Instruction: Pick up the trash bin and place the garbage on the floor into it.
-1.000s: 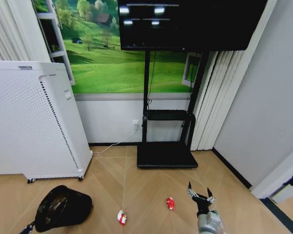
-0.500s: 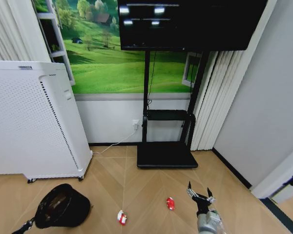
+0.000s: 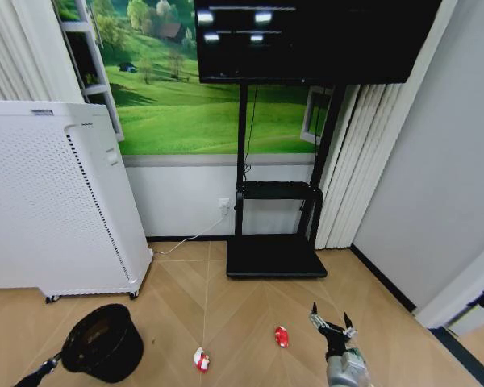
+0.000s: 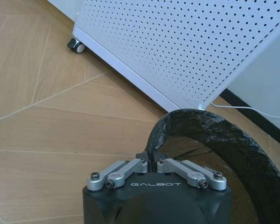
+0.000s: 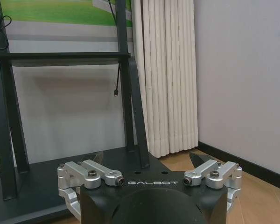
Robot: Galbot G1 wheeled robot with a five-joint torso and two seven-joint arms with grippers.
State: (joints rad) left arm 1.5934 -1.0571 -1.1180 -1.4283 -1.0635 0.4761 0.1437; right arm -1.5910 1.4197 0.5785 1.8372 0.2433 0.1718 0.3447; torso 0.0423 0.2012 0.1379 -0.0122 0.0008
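The trash bin (image 3: 105, 348), a small black mesh wastebasket, is at the lower left of the head view, close to the wood floor. My left gripper (image 3: 56, 360) is shut on its near rim; the left wrist view shows the fingers pinched on the rim of the trash bin (image 4: 224, 154). Two pieces of garbage lie on the floor: a red-and-white wrapper (image 3: 201, 359) and a small red crushed item (image 3: 281, 336). My right gripper (image 3: 331, 324) hovers open to the right of the red item, with nothing between its fingers (image 5: 200, 162).
A large white perforated appliance (image 3: 52, 197) on castors stands behind the bin, also near in the left wrist view (image 4: 186, 46). A black TV stand (image 3: 276, 256) sits against the far wall. A white cable (image 3: 185, 242) runs along the floor.
The bin in my left gripper has tipped more upright and shifted slightly up and left. The right arm and the litter have not moved.
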